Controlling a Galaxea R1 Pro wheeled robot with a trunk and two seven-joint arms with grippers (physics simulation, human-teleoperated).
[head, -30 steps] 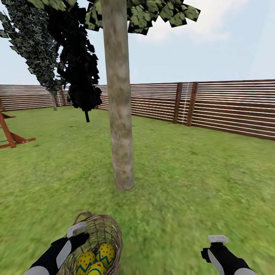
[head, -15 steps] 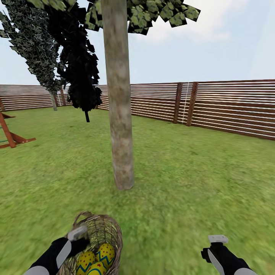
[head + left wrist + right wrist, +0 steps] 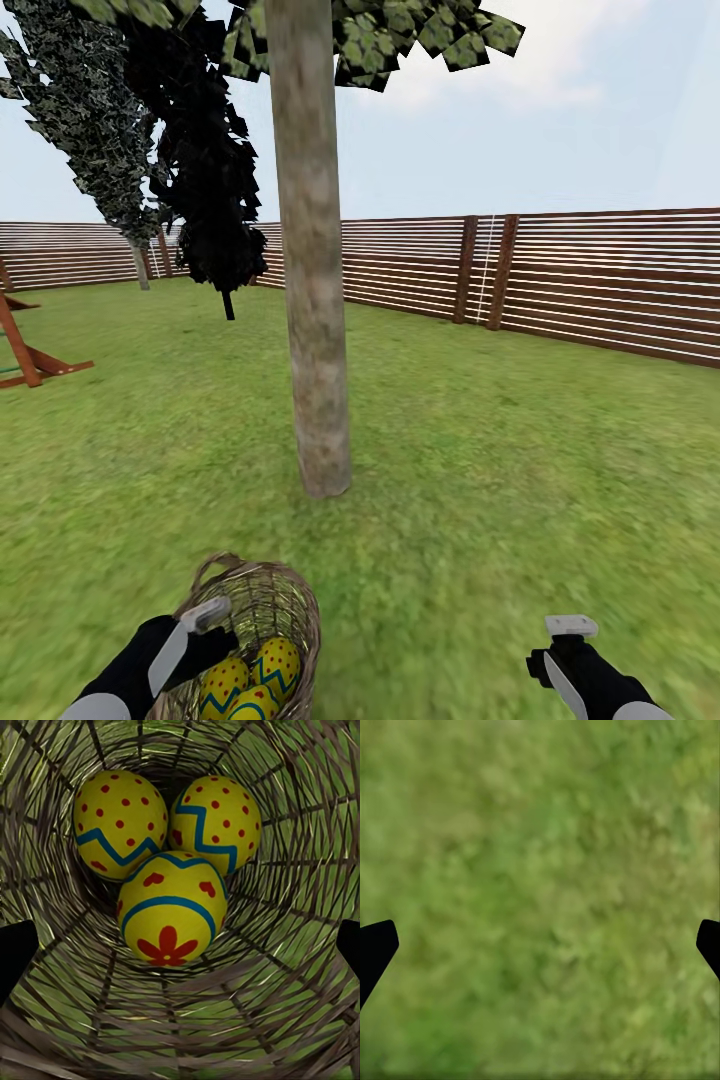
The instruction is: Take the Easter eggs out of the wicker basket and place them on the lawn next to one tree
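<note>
Lower now over the wicker basket, left gripper wide open, three Easter eggs directly beneath.

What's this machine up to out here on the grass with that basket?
It is taking painted eggs out of the basket. Its left gripper hangs open over the mouth of the wicker basket, which sits on the lawn close to a pale-trunked tree. All three Easter eggs are in the basket, bunched together at the bottom; none has been grasped. The right gripper hangs open and empty above bare grass off to the side.
</note>
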